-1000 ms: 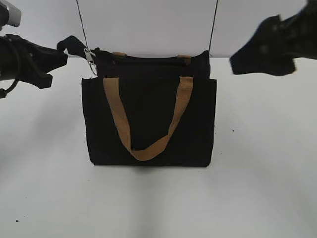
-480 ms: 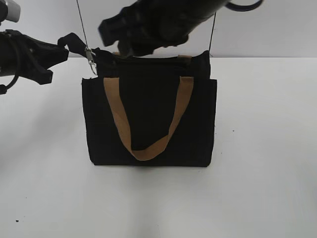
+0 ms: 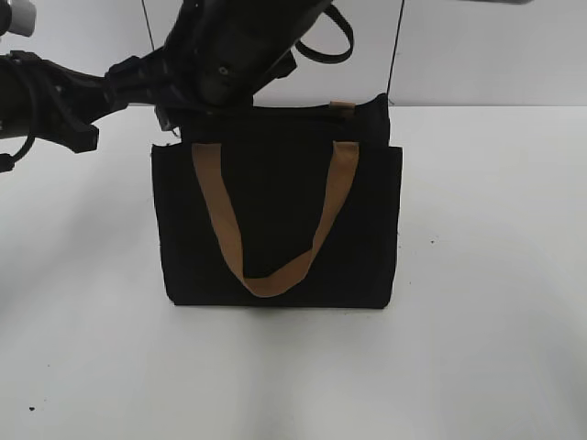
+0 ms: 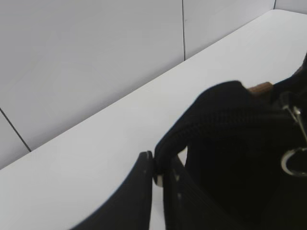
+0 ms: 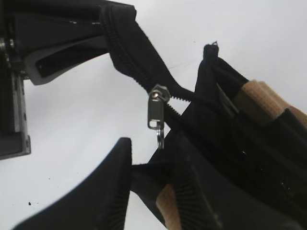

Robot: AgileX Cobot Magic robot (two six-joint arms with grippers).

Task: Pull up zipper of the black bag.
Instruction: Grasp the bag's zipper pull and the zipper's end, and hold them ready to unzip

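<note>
The black bag [image 3: 275, 220] stands upright on the white table, its tan handle [image 3: 269, 280] hanging down the front. My left gripper [image 3: 115, 87] is shut on the black fabric tail of the zipper [image 4: 201, 115], held out to the left of the bag's top corner. In the right wrist view the zipper [image 5: 136, 52] runs taut from the left gripper [image 5: 53, 43] to the bag [image 5: 249, 158], with the silver pull tab [image 5: 156, 112] hanging at the corner. My right gripper [image 5: 151, 143] has closed just below the tab, its fingers either side of the bag's corner; in the exterior view it [image 3: 174, 115] reaches across from above.
The white table [image 3: 495, 348] spreads all round the bag. A pale wall with two thin dark vertical seams [image 3: 396, 46] stands close behind. A silver ring clasp [image 4: 292, 160] hangs at the bag's left corner.
My right arm has swung from the far right across the top of the bag to its left top corner, now covering the silver clasp. The left gripper and bag have stayed put.
</note>
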